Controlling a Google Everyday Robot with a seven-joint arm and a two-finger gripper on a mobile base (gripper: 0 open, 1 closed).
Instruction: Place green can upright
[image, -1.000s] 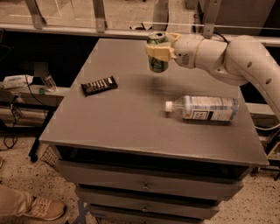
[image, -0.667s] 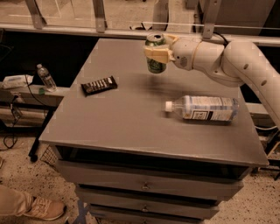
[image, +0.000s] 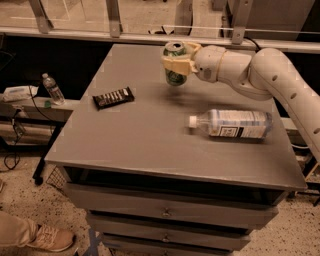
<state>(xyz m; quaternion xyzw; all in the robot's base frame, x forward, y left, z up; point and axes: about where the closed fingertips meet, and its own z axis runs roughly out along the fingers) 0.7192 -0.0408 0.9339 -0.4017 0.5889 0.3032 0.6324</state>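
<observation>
Scene: grey table (image: 150, 145) with drawers below, viewed from its near edge; a white robot arm (image: 265, 75) reaches in from about 2 o'clock.
Gripper: the gripper (image: 176, 65) is at about 12 o'clock over the far part of the table, its tan fingers (image: 167, 64) closed round the middle of the green can (image: 174, 78).
Green can, place: held at 12 o'clock, near the far edge. It appears to hang just above the surface, though contact cannot be told for sure.
Green can, look: small drink can, mottled green and white, with a silver top and pull tab facing up. It stands close to upright, the lower body showing below the fingers.
Step in hand: judged as the set-down, with the can gripped but not yet released.
Doing it well: lower straight down and keep the can's axis vertical, so the whole base meets the table at once. Open the fingers only once it rests flat, then draw back sideways without brushing it. A light, dented can is likely to tip at a small nudge.
Other things: a clear plastic bottle (image: 232, 123) lies on its side at about 4 o'clock, well apart from the can. A dark snack bar (image: 113, 97) lies at about 10 o'clock.
</observation>
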